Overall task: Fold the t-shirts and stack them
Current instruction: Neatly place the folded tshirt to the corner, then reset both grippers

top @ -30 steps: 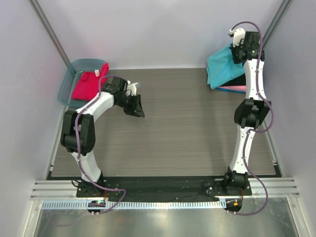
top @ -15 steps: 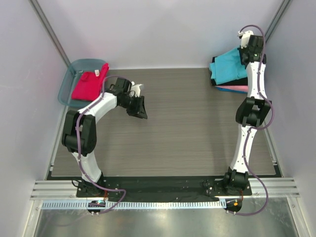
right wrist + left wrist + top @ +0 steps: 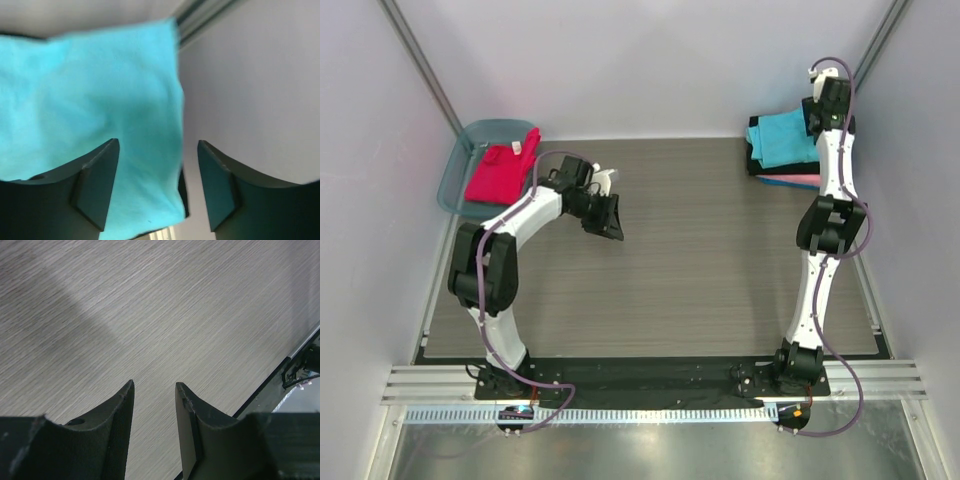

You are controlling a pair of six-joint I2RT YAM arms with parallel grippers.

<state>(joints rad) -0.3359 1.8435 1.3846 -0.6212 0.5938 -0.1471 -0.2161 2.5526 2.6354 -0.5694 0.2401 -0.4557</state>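
A folded turquoise t-shirt [image 3: 780,140] lies on top of a pile at the back right corner. Under it a black t-shirt [image 3: 753,157] shows as a thin edge, and a pink t-shirt [image 3: 798,181] sticks out at the near side. My right gripper [image 3: 817,122] hovers over the pile's right edge. In the right wrist view my right gripper [image 3: 159,145] is open, with the turquoise t-shirt [image 3: 90,90] lying loose below the jaws. A red-magenta t-shirt [image 3: 500,172] sits crumpled in the tub. My left gripper [image 3: 612,222] [image 3: 155,385] is open over bare table.
The translucent blue-grey tub [image 3: 458,165] stands at the back left against the wall. Grey walls close in the back and both sides, and the right wall [image 3: 260,75] is close beside the right fingers. A black rail [image 3: 280,385] marks the table's edge.
The right gripper opened and let go of the turquoise t-shirt, which now lies flatter on the pile. The left gripper drifted slightly right over the table.
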